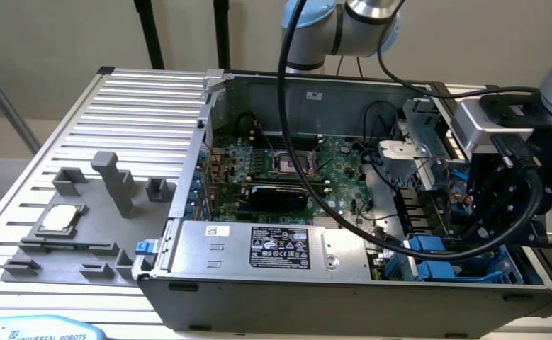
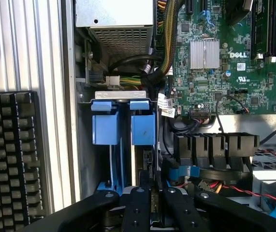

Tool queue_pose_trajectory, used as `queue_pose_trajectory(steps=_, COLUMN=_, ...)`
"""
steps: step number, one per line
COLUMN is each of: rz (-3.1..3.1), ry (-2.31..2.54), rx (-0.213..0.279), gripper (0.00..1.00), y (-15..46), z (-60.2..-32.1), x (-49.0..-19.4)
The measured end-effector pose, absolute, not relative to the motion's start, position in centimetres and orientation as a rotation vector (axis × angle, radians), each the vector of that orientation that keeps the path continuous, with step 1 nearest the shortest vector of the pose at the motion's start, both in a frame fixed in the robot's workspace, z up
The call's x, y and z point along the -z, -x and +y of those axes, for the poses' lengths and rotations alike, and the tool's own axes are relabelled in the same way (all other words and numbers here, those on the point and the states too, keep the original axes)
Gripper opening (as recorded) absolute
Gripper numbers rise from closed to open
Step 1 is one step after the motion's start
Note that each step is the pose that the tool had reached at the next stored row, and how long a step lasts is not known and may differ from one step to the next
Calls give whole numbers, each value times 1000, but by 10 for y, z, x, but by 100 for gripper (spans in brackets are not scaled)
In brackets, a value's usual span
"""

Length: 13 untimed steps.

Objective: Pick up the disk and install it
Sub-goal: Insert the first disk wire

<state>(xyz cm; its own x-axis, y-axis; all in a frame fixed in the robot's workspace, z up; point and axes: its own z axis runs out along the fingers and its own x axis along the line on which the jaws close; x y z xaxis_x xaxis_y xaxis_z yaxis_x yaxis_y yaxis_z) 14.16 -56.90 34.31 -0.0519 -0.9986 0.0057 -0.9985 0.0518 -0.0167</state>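
My fingers (image 2: pixel 150 210) sit low inside the open PC case (image 1: pixel 351 287), right over the drive bay next to the PSU (image 1: pixel 276 246); they look drawn close together on the top edge of the disk (image 2: pixel 150 174), which stands on edge in its blue carrier betw. the bay walls, tho I can't tell for sure that they grip it. Two blue carrier tabs (image 2: pixel 123 123) sit in the bay just beside the PSU, w/ the motherboard (image 2: pixel 225 53) on the far side of the bay from the case wall. A keyboard (image 2: pixel 9 154) lies on the table outside the case, beside that bay.
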Motion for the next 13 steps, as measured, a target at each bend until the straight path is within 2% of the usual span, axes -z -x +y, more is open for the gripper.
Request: queue_pose_trajectory(steps=13, rz=2275, ry=2156, rx=26, gripper=16, y=-142, z=-569, x=-341)
